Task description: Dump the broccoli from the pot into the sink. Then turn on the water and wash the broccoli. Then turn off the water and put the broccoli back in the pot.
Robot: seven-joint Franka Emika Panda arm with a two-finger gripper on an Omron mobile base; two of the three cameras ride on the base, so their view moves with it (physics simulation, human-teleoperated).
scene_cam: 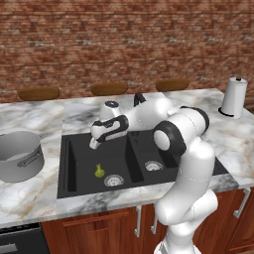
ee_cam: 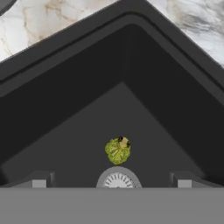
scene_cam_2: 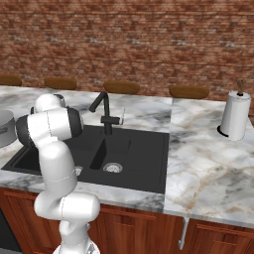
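Hovering over the sink's (scene_cam: 69, 163) larger basin, the gripper (scene_cam: 93, 144) hangs with its fingers spread wide and nothing between them. Down on the basin floor lies the broccoli (scene_cam: 99, 171), just beside the round silver drain (scene_cam: 113, 180), at about ten o'clock from it in the left base view. In the hand view the floret sits at twelve o'clock of that drain, touching neither finger. Over at nine o'clock, the pot (scene_cam: 19, 156) stands upright on the marble counter (scene_cam: 44, 198), well apart from the sink.
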